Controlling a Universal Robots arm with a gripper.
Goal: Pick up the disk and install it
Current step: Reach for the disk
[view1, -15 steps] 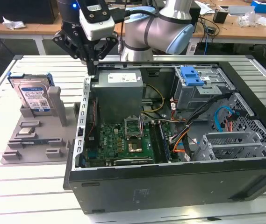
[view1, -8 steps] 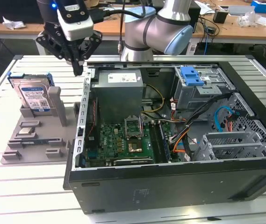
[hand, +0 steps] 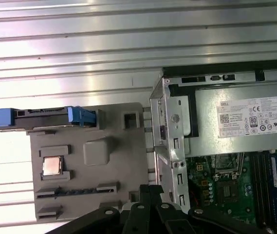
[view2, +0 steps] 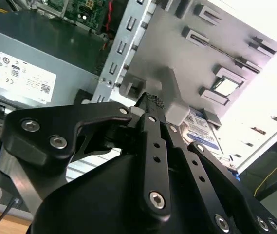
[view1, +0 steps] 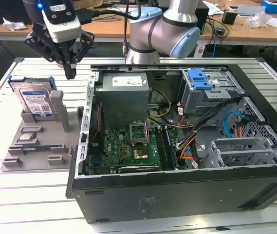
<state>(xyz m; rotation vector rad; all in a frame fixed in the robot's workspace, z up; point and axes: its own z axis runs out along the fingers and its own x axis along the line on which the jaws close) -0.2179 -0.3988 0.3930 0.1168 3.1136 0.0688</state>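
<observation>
Slats of pale aluminium make up the work table [view1: 26, 200], and on it lies a flat grey plastic fixture tray [view1: 38, 152] with several moulded pockets. The disk [view1: 33, 100], a rectangular silver-grey hard drive with a blue-and-white barcode label and a blue plastic carrier round it, stands upright on its edge in the slot at the tray's far end. In the first wrist view the disk [hand: 43, 113] shows edge-on, with the blue carrier ends at either side. In the second wrist view part of its label [view2: 201, 130] shows past a grey block.

A small square silver chip [view1: 27, 137] sits in a pocket of the same tray, nearer the camera than the disk. A grey upright post [view1: 58, 108] rises from the tray just beside the disk, on the exterior view's right of it.

The black gripper [view1: 70, 73] of the silver-and-blue arm hangs in the air above that post. It is near the left wall of the open black computer case [view1: 177, 192], apart from the disk and touching nothing. Its claw is pressed together at the tips and carries nothing.

Inside the case lie a grey metal power supply box [view1: 123, 97], a green motherboard [view1: 128, 148] and, toward the exterior view's right, a bare blue plastic bracket [view1: 199, 79] on top of the metal drive cage.
</observation>
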